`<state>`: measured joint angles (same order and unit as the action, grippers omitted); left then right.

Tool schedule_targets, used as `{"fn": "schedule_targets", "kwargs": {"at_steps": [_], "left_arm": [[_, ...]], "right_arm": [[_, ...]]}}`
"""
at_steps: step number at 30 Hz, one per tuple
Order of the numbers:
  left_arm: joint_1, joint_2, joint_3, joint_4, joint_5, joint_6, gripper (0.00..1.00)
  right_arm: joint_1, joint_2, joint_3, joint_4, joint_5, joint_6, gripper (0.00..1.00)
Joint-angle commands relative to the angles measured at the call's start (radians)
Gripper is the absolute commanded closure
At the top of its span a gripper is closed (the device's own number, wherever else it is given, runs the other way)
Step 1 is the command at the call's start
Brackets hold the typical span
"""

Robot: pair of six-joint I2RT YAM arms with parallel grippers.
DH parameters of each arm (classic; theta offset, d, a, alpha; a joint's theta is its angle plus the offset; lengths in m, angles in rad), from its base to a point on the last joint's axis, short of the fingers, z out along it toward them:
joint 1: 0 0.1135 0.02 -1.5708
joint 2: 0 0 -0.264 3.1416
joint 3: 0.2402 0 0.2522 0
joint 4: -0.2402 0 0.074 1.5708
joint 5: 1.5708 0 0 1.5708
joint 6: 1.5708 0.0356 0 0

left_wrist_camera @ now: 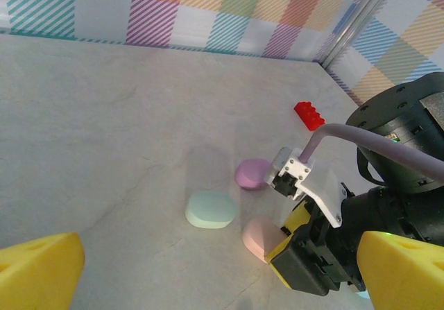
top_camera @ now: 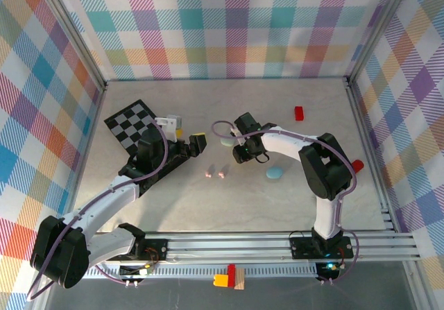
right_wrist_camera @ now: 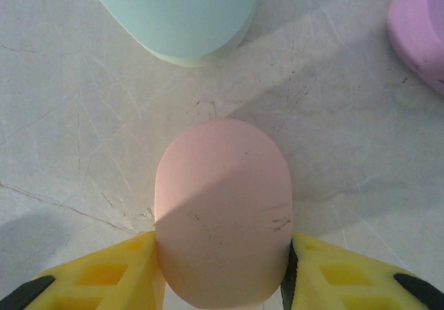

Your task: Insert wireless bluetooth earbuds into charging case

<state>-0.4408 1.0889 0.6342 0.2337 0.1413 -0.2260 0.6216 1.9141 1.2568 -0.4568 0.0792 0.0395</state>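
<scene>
Centrally, two tiny pink earbuds (top_camera: 207, 175) are seen lying on the pale marbled desk (top_camera: 173, 199), near a smooth pink oval case (right_wrist_camera: 222, 206). The desk is enclosed by pastel plaid walls (top_camera: 229, 26). The case is clamped on both sides by the yellow right fingers (right_wrist_camera: 104, 279), lowered to the desk. The left fingers (left_wrist_camera: 38, 268) are spread wide above the surface.
</scene>
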Motion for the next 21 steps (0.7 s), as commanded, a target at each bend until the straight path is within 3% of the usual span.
{"fn": "schedule_targets", "kwargs": {"at_steps": [1, 7, 14, 21], "left_arm": [[0.001, 0.012, 0.027, -0.019, 0.029, 0.008, 0.00], [0.001, 0.026, 0.038, -0.018, 0.062, -0.007, 0.00], [0.001, 0.012, 0.022, 0.004, 0.092, 0.018, 0.00], [0.001, -0.018, 0.007, 0.003, 0.068, 0.059, 0.00]], "right_arm": [[0.003, 0.000, -0.025, 0.030, 0.019, -0.019, 0.54], [0.003, -0.009, -0.041, 0.077, 0.018, -0.030, 0.48], [0.001, -0.038, -0.072, 0.120, 0.017, -0.042, 0.61], [0.001, -0.171, -0.145, 0.140, -0.024, -0.098, 0.62]]}}
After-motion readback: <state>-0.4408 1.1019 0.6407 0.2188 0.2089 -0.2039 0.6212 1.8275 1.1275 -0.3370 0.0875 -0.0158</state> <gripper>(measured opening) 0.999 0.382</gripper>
